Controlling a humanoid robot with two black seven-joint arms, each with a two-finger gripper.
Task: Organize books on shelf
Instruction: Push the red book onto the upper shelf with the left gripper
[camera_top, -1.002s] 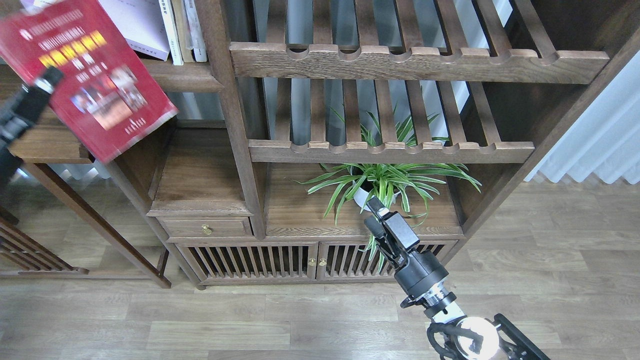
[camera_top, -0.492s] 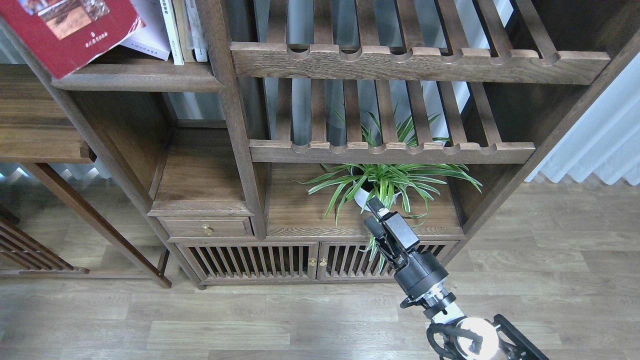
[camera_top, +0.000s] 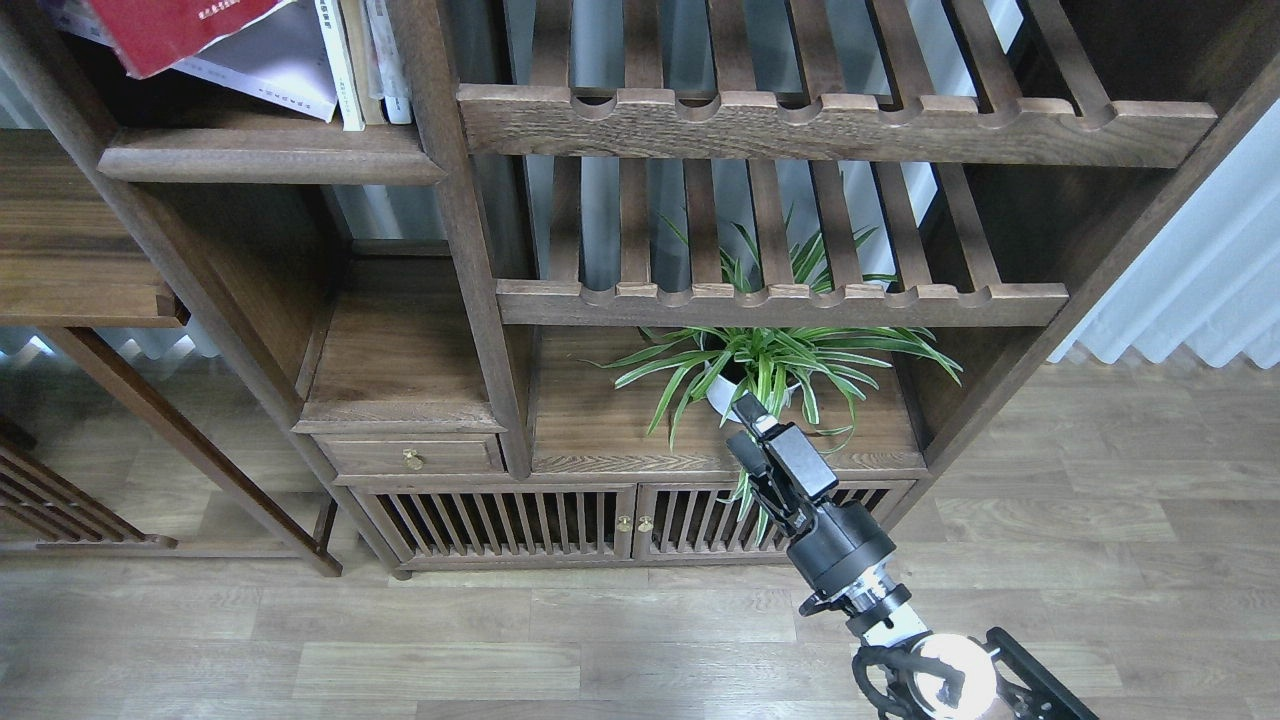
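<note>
Upward and off-view went the dark red book (camera_top: 170, 30), now tilted above the shelf (camera_top: 270, 160), far-left corner. Left gripper unseen. Right gripper (camera_top: 745, 410) idle, spread indiscernible. Square it upright before release.

Only my right arm shows.
My right gripper (camera_top: 748, 418) points up toward the potted plant (camera_top: 770, 365), fingers pressed together.
</note>
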